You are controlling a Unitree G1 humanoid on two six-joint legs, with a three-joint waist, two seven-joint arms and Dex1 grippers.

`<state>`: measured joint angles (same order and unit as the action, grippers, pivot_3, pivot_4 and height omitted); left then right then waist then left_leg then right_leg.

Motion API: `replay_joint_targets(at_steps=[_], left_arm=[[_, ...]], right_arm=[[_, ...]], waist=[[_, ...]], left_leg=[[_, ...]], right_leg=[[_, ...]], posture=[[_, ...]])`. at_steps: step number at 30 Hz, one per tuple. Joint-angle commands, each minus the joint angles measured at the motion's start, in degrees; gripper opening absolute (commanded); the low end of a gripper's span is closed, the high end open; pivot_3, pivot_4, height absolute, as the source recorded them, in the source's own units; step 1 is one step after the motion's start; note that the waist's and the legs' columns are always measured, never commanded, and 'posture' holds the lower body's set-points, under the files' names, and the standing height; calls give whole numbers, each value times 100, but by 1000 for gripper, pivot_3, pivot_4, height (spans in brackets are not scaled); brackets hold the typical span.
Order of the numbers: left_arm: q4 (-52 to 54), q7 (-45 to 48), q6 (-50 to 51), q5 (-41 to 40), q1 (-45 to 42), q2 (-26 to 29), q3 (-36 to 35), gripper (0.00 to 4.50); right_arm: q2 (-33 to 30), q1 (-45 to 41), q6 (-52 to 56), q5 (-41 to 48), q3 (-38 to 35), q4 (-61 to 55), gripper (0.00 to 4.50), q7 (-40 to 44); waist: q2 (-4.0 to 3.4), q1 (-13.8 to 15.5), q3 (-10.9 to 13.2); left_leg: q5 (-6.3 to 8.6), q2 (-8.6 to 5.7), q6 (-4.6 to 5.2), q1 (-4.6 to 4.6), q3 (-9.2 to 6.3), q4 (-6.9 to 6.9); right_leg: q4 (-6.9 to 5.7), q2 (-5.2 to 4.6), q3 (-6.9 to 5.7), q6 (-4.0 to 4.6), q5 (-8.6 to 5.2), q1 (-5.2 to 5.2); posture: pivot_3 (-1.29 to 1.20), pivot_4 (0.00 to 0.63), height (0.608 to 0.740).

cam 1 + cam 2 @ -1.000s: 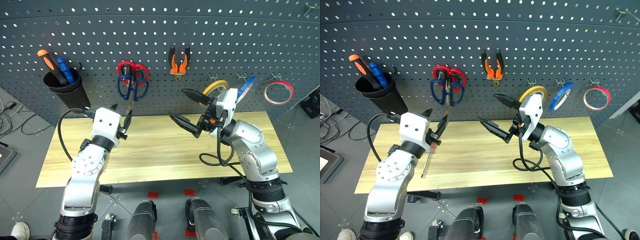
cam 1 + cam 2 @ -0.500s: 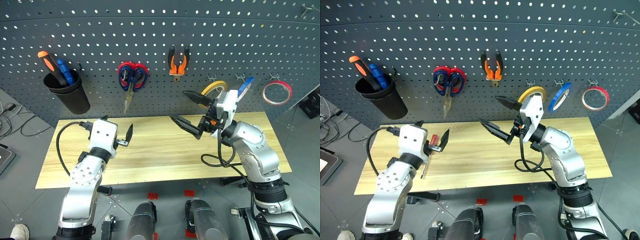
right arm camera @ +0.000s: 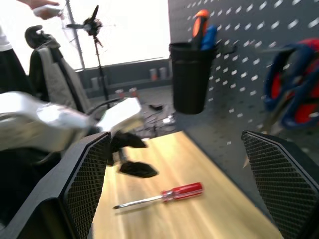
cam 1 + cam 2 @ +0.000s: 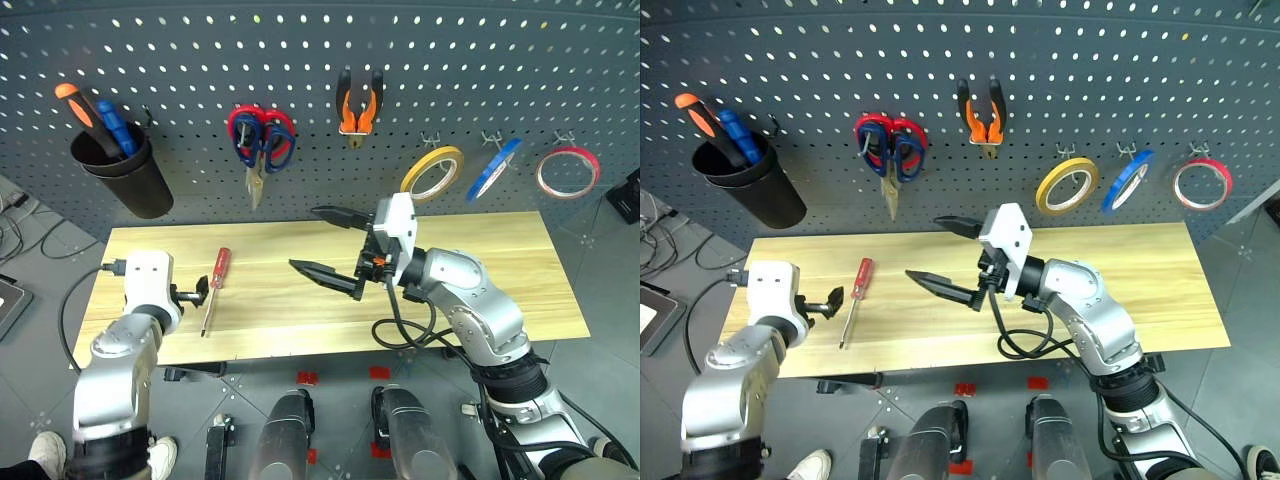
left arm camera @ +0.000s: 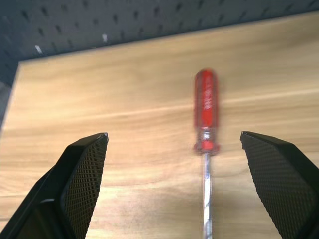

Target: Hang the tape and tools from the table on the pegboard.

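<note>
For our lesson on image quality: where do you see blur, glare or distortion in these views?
Left wrist view: the screwdriver is soft, out of focus. Right wrist view: the window area behind is blown out white, and the scissors are blurred. Head views: the pegboard rows of holes curve from lens distortion.

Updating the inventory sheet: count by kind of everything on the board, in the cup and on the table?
Tape rolls: 3 (yellow, blue, red)
Scissors: 2 (red, blue)
Pliers: 1
Screwdrivers: 3 (orange and blue in the cup, red on the table)
Cup: 1
Total: 10
</note>
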<state>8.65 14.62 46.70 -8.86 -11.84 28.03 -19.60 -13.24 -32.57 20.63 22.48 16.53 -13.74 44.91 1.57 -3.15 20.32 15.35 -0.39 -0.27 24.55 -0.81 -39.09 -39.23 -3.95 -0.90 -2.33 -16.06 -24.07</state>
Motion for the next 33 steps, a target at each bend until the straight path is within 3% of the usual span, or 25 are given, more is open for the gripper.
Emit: replay_joint_targets(at_steps=[1,11,21,25,33], left_arm=[[-1061,269,-64,-84,-723,295,54,4488],[-3581,772,-873,244,-2251,561,890,4488],[-4754,928,-1243,453,-2888,581,1250,4488],[-4896,974,-1235,472,-3026,656,1279,3590],[-4843,1051,-1108,456,-3104,733,1322,1010]], right_arm=[[25,-279,5,-242,194,215,4500,83],[42,-525,-38,-712,409,601,4500,134],[170,-567,99,-848,380,660,4500,45],[175,-600,83,-856,350,730,4500,47],[240,-711,-57,-875,329,918,4500,39]], waist=[[3,1,110],[21,-31,501],[0,-14,533],[-2,-22,536],[-1,-42,536]], left_leg=[[-1,-1,0,1,2,0],[-6,8,-13,21,32,-61],[-5,6,-11,26,53,-74],[-5,7,-11,26,56,-74],[-6,13,-13,26,67,-66]], right_leg=[[-4,0,-4,0,0,-4],[-72,-3,-3,0,0,-41],[-75,-5,7,-1,-1,-50],[-75,-5,8,-2,-1,-52],[-75,-5,16,-2,-1,-63]], posture=[[-114,494,740],[-131,538,740],[-145,544,740],[-136,536,740],[-125,514,740]])
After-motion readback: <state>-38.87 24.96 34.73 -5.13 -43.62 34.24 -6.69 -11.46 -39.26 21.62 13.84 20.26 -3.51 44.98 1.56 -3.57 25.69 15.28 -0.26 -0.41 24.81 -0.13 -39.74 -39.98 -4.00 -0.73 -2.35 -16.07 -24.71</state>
